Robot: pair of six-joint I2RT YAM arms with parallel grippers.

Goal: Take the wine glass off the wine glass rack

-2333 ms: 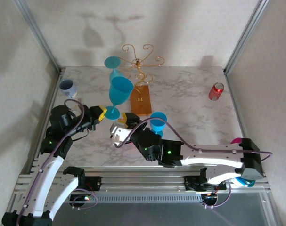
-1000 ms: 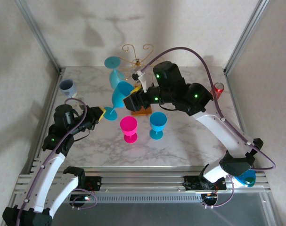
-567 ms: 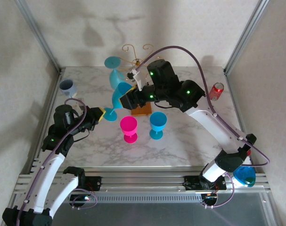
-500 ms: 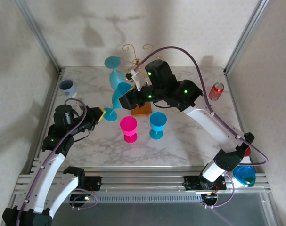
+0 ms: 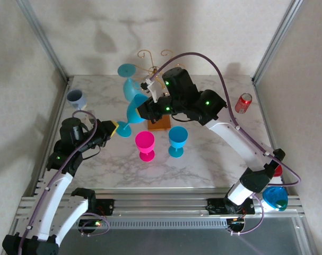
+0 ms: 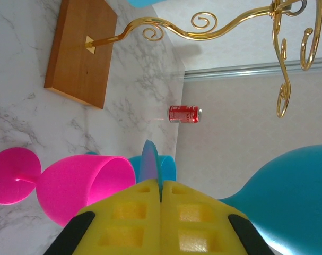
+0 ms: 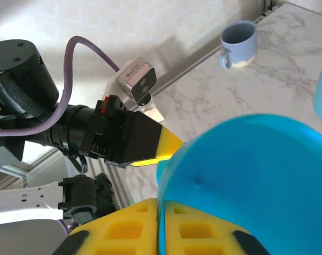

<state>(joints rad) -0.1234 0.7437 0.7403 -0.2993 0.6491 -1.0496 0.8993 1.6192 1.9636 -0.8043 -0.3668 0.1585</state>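
Note:
A blue wine glass [image 5: 133, 110] leans in the air left of the wine glass rack [image 5: 159, 55], a gold wire stand on a wooden base [image 6: 81, 53]. My left gripper [image 5: 117, 128] is shut on the glass's thin round foot [image 6: 149, 162]. My right gripper [image 5: 142, 111] is shut on the rim of its bowl [image 7: 256, 175], the yellow fingers [image 7: 123, 228] pinching the edge. A second blue wine glass [image 5: 128, 79] hangs upside down from the rack's left arm.
A pink glass [image 5: 145, 144] and a small blue glass [image 5: 177, 140] stand in front of the rack's base. A red can [image 5: 243, 102] is at the right, a pale blue mug [image 5: 76, 98] at the left. The right arm arches over the base.
My right gripper slid left onto the held glass's bowl and its jaws went from open to shut on the rim. The left gripper kept its hold on the foot.

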